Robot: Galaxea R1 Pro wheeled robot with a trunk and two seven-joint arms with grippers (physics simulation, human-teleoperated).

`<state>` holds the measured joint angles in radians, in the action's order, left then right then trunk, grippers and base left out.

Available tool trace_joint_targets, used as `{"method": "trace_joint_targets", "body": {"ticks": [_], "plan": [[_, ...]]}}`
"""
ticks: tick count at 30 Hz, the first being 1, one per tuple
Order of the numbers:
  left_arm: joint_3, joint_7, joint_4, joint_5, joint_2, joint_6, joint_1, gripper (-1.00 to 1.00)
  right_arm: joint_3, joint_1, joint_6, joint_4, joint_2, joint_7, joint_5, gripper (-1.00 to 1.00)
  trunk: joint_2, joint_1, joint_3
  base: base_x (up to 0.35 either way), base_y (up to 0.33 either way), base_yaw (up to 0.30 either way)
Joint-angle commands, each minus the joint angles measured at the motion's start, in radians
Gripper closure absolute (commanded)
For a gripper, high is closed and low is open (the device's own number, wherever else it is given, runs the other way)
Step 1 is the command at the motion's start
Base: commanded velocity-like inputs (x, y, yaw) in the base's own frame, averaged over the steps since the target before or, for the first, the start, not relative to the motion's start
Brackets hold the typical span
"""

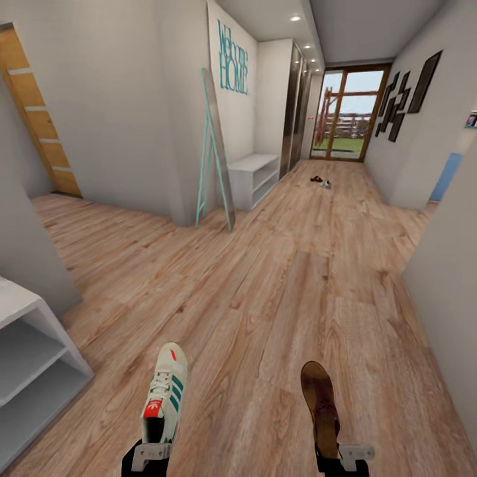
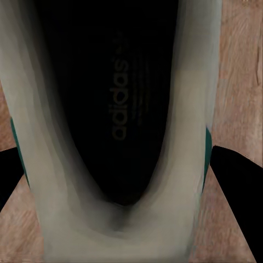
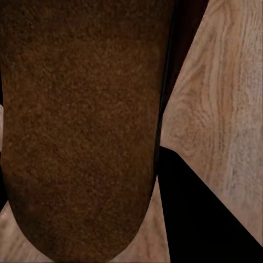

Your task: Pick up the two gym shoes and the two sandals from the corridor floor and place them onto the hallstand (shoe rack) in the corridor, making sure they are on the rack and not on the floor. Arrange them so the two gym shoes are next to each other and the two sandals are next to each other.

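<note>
My left gripper (image 1: pixel 151 453) is shut on the heel of a cream gym shoe (image 1: pixel 165 394) with green stripes, held toe-forward above the corridor floor (image 1: pixel 265 298). In the left wrist view the gym shoe's dark opening (image 2: pixel 118 98) sits between the black fingers (image 2: pixel 238 181). A brown sandal (image 1: pixel 320 397) is held by its heel in my shut right gripper (image 1: pixel 344 456); the sandal's suede-like face (image 3: pixel 82 126) fills most of the right wrist view. Far down the corridor a second sandal (image 1: pixel 317 179) and a second gym shoe (image 1: pixel 326 185) lie on the floor. The pale grey hallstand (image 1: pixel 40 311) stands at the lower left.
A teal-framed mirror (image 1: pixel 215 152) leans on the left wall corner, with a white open-shelf bench (image 1: pixel 255 173) behind it. A glass door (image 1: pixel 348 112) closes the far end. A wall corner (image 1: pixel 444 291) juts in on the right. Wide floor lies between.
</note>
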<state>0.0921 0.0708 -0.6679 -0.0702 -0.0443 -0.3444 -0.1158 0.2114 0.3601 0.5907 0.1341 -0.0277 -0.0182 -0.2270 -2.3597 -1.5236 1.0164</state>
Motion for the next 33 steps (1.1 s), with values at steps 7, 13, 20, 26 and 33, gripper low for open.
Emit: {"method": "trace_joint_targets", "body": {"ticks": [7, 13, 20, 26, 33], "plan": [[0.007, -0.145, -0.001, -0.003, -0.003, -0.016, -0.001, 1.0, 0.006, 0.0, 0.004, -0.001, 0.0, -0.004, -0.006, 1.0, 0.0, 0.0, 0.001, 0.0, 0.0, 0.276], [0.022, -0.185, 0.0, -0.006, 0.004, -0.07, 0.012, 1.0, 0.006, 0.0, 0.005, -0.001, 0.0, -0.006, -0.006, 1.0, 0.0, 0.0, 0.002, 0.0, 0.0, 0.276], [0.044, -0.179, -0.001, -0.012, 0.01, -0.088, 0.078, 1.0, 0.006, 0.0, 0.005, -0.001, 0.0, -0.004, -0.007, 1.0, 0.0, 0.0, 0.004, 0.0, 0.0, 0.276], [0.045, -0.098, 0.034, -0.002, 0.025, -0.092, 0.083, 1.0, 0.005, 0.0, 0.003, -0.002, 0.001, -0.003, -0.009, 1.0, 0.0, 0.0, 0.006, 0.0, 0.0, 0.276], [0.049, -0.037, 0.048, 0.001, 0.031, -0.091, 0.082, 1.0, 0.005, 0.0, 0.003, -0.002, 0.002, -0.002, -0.009, 1.0, 0.0, 0.0, 0.008, 0.0, 0.0, 0.276]]}}
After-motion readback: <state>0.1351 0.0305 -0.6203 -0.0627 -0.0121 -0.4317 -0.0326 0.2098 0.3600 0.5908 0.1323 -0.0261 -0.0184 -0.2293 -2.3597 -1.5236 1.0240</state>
